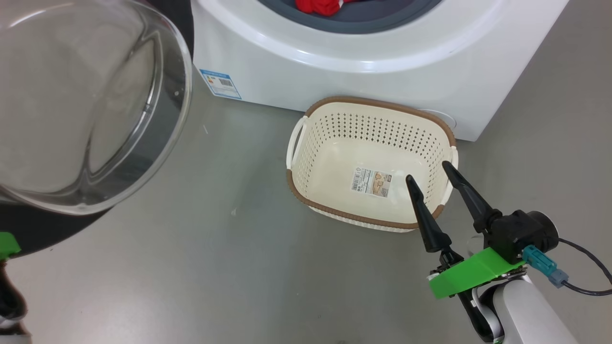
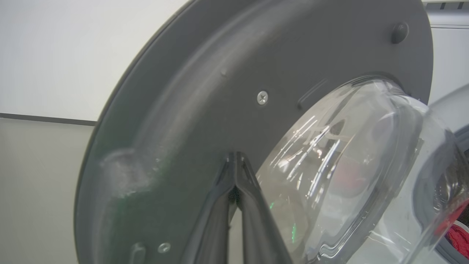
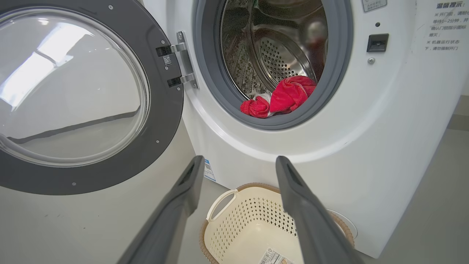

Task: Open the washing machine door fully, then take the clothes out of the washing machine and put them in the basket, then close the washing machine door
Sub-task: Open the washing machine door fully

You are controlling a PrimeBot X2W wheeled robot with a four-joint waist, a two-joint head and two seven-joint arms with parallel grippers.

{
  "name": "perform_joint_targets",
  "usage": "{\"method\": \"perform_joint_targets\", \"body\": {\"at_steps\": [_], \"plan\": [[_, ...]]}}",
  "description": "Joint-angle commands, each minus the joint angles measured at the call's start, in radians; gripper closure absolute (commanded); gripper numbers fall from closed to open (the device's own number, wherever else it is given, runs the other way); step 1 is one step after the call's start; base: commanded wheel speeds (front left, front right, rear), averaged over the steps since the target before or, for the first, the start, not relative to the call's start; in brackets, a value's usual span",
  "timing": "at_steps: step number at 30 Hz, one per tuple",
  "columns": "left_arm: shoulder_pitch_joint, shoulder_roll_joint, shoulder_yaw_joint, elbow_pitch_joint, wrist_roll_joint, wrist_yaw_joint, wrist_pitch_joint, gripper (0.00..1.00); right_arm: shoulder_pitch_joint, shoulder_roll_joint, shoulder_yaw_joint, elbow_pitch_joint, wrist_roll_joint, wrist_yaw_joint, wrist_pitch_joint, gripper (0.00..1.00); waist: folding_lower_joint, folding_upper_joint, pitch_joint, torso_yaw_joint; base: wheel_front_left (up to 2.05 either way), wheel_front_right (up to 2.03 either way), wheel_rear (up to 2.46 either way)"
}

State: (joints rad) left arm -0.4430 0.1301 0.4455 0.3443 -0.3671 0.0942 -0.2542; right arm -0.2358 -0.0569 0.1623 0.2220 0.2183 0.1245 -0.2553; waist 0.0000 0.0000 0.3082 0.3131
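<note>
unload not started; two risks

the washing machine is seen with the washing machine door swung out. the basket is set empty on the floor just before it; the clothes are bunched low in the drum. left gripper is pinched shut at the door's inner face, right gripper spread wide above the basket's near rim. door could drift back if the left gripper slips off; basket could be nudged by the right gripper. door contact and garment count cannot be made out.

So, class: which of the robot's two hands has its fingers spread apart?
The right hand, its two dark fingers standing well apart by the basket. The left hand has its fingertips together, close by the inside of the washing machine door.
</note>
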Motion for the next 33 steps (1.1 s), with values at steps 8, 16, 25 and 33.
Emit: {"method": "perform_joint_targets", "body": {"at_steps": [8, 16, 25, 33], "plan": [[-0.073, 0.027, 0.134, 0.029, 0.070, -0.042, -0.008, 1.00, -0.036, 0.007, 0.018, -0.027, -0.019, 0.006, -0.006, 0.00, 0.0000, 0.0000, 0.024, -0.009, 0.00, 0.00, 0.00], [-0.051, -0.010, 0.154, -0.043, 0.143, -0.075, -0.008, 1.00, -0.040, 0.007, 0.021, -0.018, -0.004, 0.006, -0.006, 0.00, 0.0000, 0.0000, -0.001, -0.030, 0.00, 0.00, 0.00], [0.043, -0.072, 0.084, -0.337, 0.199, -0.080, -0.008, 0.00, -0.031, 0.007, 0.013, -0.015, 0.031, 0.006, -0.006, 0.00, 0.0000, 0.0000, -0.035, -0.069, 0.00, 0.00, 0.00], [0.121, -0.079, -0.106, -0.482, 0.187, -0.051, 0.016, 0.00, -0.033, 0.007, -0.002, -0.020, 0.062, 0.006, -0.006, 0.00, 0.0000, 0.0000, -0.065, -0.114, 0.00, 0.00, 0.00]]}}
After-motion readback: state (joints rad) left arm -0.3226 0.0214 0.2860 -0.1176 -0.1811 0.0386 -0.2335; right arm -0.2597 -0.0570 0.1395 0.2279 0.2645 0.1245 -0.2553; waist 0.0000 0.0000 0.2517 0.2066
